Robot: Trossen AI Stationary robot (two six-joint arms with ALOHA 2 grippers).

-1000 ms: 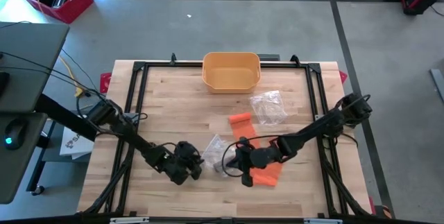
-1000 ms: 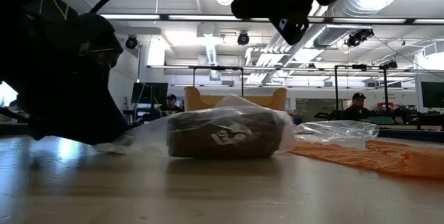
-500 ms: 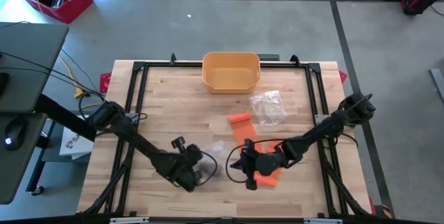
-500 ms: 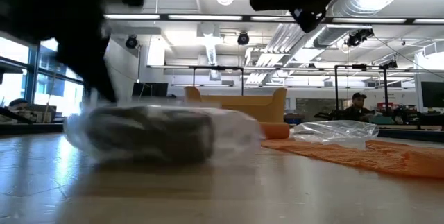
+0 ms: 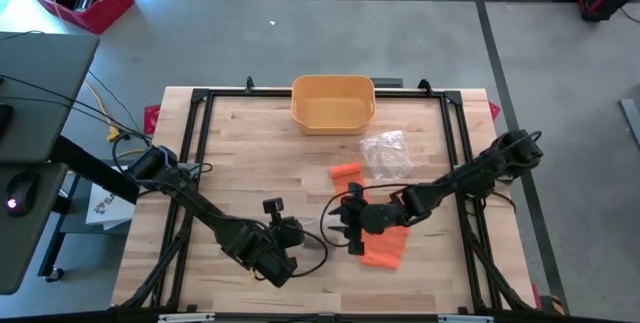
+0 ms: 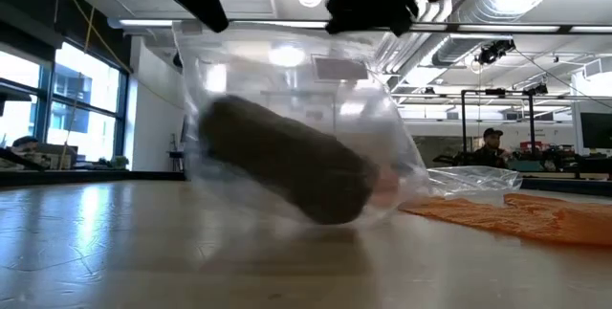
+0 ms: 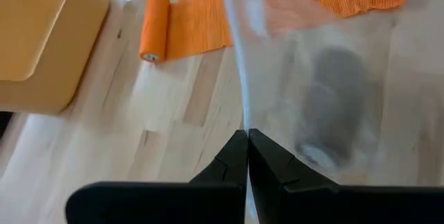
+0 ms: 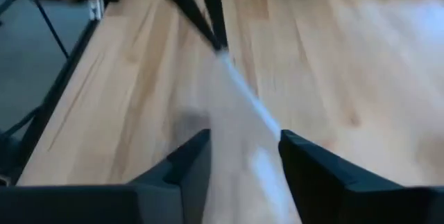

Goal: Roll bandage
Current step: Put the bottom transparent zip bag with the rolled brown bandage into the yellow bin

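A clear plastic bag (image 6: 296, 127) holds a dark roll (image 6: 287, 170), which sits tilted inside it. My left gripper (image 7: 247, 141) is shut on the bag near the table's front middle (image 5: 298, 235). My right gripper (image 8: 243, 158) is open just right of it (image 5: 345, 225), with the bag's other end passing between its fingers. An orange bandage (image 5: 385, 251) lies unrolled on the wood. Its rolled end (image 5: 345, 171) lies toward the far side, and part of the strip is hidden under my right arm. My left gripper pinches an edge of the clear bag (image 7: 243, 109) between its two fingers. The fingers come in slanting down from the table's left. The bag stretches away from the fingertips, with the dark roll (image 7: 336, 106) inside it, beyond them. My right gripper's fingers (image 8: 187, 161) stand on either side of the bag's end. I cannot tell whether they touch it.
A yellow bin (image 5: 333, 101) stands at the far middle of the table. A second crumpled clear bag (image 5: 387, 153) lies right of the orange roll. Black frame rails (image 5: 200, 143) run along the table's sides. A person (image 6: 492, 142) is in the room far behind.
The bag lay flat on the table a second ago. Now it is pulled up and spread, with the dark roll tipped inside it. My left gripper has moved toward the near edge and the right, taking the bag along. My right gripper has drawn back toward the far edge.
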